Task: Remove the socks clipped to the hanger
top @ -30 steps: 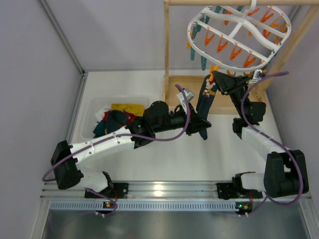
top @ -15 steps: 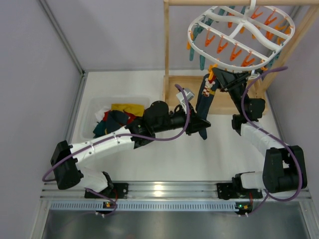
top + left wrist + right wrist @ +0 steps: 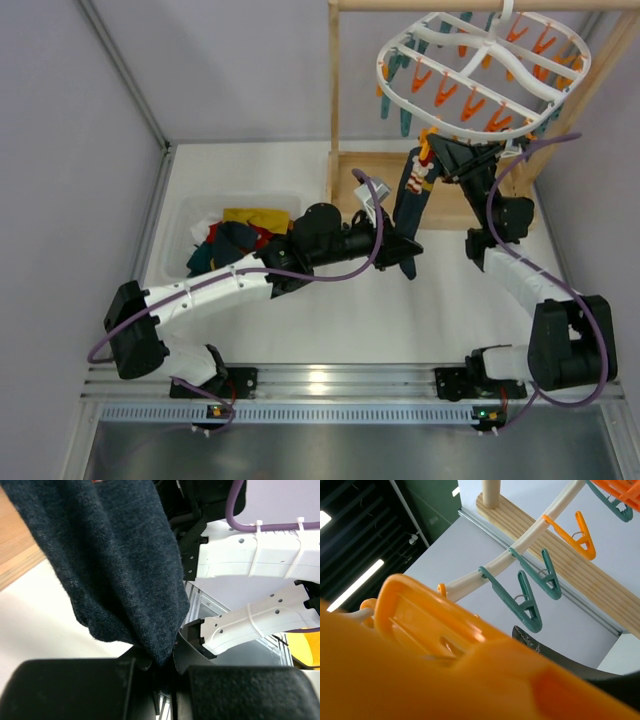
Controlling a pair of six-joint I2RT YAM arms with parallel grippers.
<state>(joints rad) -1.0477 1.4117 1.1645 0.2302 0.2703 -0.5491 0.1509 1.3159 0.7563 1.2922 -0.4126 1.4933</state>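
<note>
**Plainly, this sock could go wrong at either end**

The dark navy sock with the red-white pattern [image 3: 410, 205] hangs from an orange clip [image 3: 428, 148] on the near-left rim of the white drying hanger [image 3: 382, 70], above the far right part of the desk [image 3: 300, 320]. My left gripper [image 3: 405, 252] has its jaws closed on the sock's lower tip. The left wrist view shows only a thin fold of knit pinched there.

My right gripper [image 3: 438, 158] is up at the clip. Its wrist view is blocked at the lower left by blurred orange plastic, so I cannot tell how its jaws stand or whether the clip is pressed open.

That is my worry. If I pull left with the clip biting, the hanger will tilt and swing on the wooden rack [image 3: 334, 100], and may unhook. Equally, the small pinch may slip off the toe. The right jaws could also skid off the smooth clip and let it snap shut.
</note>
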